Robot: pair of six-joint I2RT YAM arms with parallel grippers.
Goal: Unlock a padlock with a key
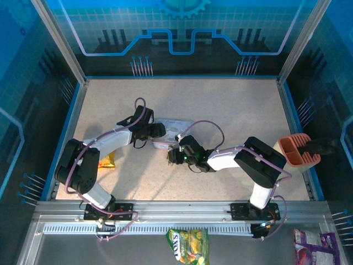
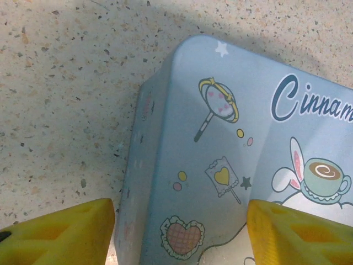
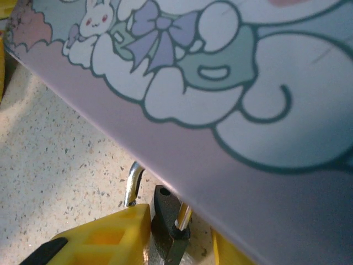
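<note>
Right tool point(image 3: 179, 234): yellow fingers bracket the tiny dark padlock point(image 3: 131, 185) with its thin silvery shackle, low on the speckled worktop point(image 3: 55, 165); whether they clench it, cannot tell.
Dark holed sliver point(image 3: 162, 194): beside the shackle, possibly the key; cannot tell.
Left tool point(image 2: 181, 229): released, straddling the corner of the pale blue cartoon tin point(image 2: 220, 110), farther back.
Progress: late, judging by this; unlocking is already done.

Overhead view plus two wrist close-ups.
Top looks down from behind the arms point(image 1: 220, 160); both wrist cameras face the tin point(image 2: 220, 138) close ahead of their fingers point(image 2: 55, 232).
</note>
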